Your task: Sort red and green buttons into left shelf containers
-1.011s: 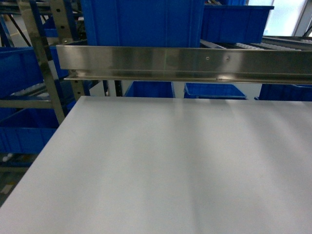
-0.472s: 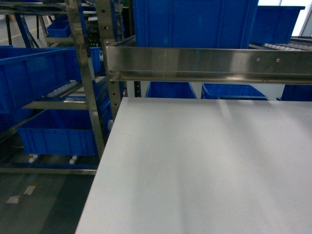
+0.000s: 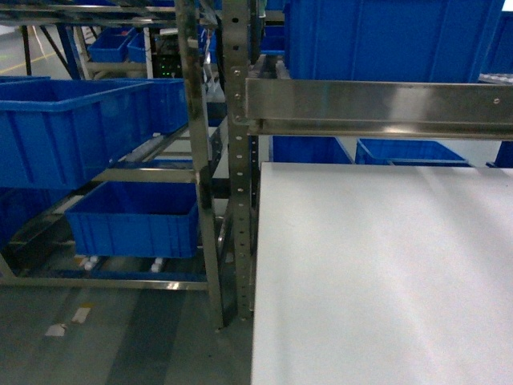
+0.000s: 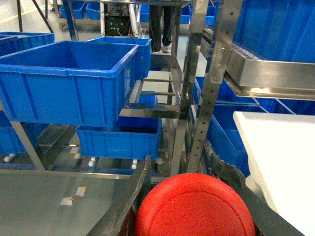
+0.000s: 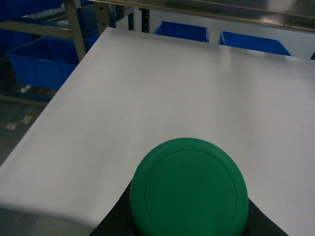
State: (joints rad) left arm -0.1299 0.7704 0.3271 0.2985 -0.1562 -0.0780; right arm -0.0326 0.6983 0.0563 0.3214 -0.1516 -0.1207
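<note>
In the left wrist view, the red button (image 4: 194, 209) fills the bottom of the frame, and my left gripper (image 4: 179, 164) is shut on it, dark fingers (image 4: 128, 201) hugging both sides. The green button (image 5: 189, 189) sits the same way in my right gripper (image 5: 189, 223), which is shut on it above the white table (image 5: 162, 88). The left shelf containers are large blue bins: an upper one (image 3: 72, 128) (image 4: 69, 78) and a lower one (image 3: 136, 220) (image 4: 118, 140) on the steel rack. Neither gripper shows in the head view.
Steel rack uprights (image 3: 236, 160) (image 4: 211, 83) stand between the bins and the white table (image 3: 385, 273). A steel rail (image 3: 377, 104) carrying more blue bins (image 3: 385, 36) overhangs the table's far edge. A person's legs (image 4: 160, 24) stand behind the rack. Grey floor (image 3: 96, 337) lies below.
The head view has swung left. The white table slid to the right of the frame, and the left rack with its blue bins came into view.
</note>
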